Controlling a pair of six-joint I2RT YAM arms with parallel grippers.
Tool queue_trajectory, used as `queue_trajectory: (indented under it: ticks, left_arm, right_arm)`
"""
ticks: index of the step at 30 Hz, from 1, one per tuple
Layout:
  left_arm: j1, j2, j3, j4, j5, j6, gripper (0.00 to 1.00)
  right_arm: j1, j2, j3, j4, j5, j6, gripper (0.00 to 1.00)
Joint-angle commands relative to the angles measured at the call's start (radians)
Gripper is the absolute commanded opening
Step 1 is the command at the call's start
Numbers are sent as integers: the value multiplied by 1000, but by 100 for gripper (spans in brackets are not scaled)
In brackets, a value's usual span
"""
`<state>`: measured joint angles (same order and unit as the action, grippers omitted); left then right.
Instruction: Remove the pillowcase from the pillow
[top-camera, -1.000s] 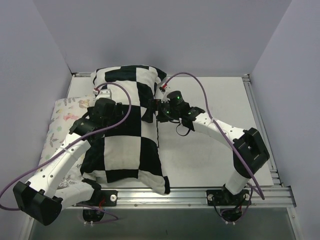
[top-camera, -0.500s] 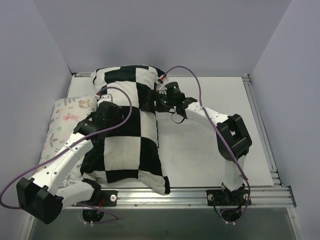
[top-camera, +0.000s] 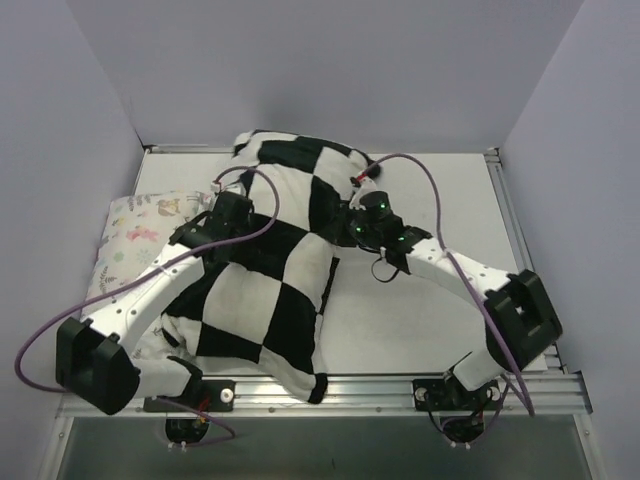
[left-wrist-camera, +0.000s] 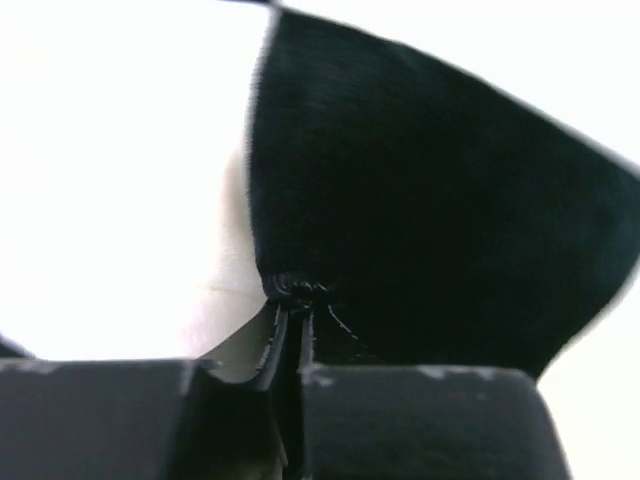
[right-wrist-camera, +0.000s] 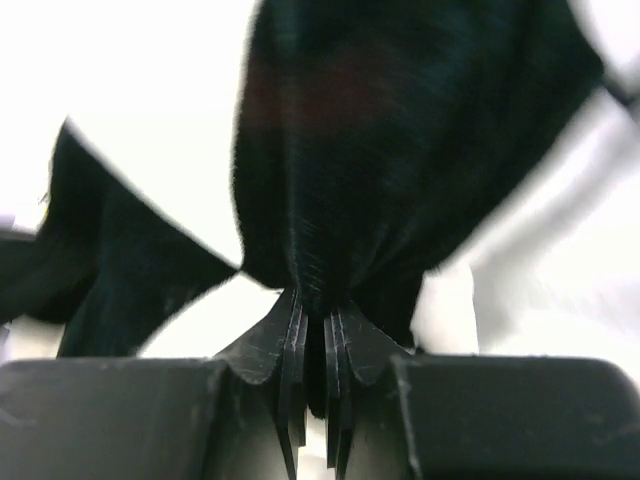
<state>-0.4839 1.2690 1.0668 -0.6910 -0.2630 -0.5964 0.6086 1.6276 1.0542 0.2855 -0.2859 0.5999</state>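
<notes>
Left tool (left-wrist-camera: 290, 345): pinched tight on black-and-white checkerboard fabric pillowcase (top-camera: 255, 300).
Right tool (right-wrist-camera: 315, 345): clamped on the same pillowcase.

One checkered pillowcase (top-camera: 250, 300), one floral pillow (top-camera: 135, 225), two claws (left-wrist-camera: 290, 305) (right-wrist-camera: 315, 305)

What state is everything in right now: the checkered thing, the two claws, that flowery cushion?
pillowcase: plump and filled, lying slanted, pinched by both grippers.
left gripper: shut on a fold of the pillowcase.
right gripper: shut on a bunched black fold of the pillowcase.
floral pillow: lying flat at the left, partly under the pillowcase.
</notes>
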Motion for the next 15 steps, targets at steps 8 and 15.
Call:
queue_trajectory:
  ticks: [8, 15]
  left_arm:
    - [-45, 412, 496, 38, 48, 17, 0]
    - [5, 622, 803, -62, 44, 46, 0]
  right_arm:
    - [103, -433, -251, -89, 160, 15, 0]
    - [111, -201, -79, -152, 30, -3, 0]
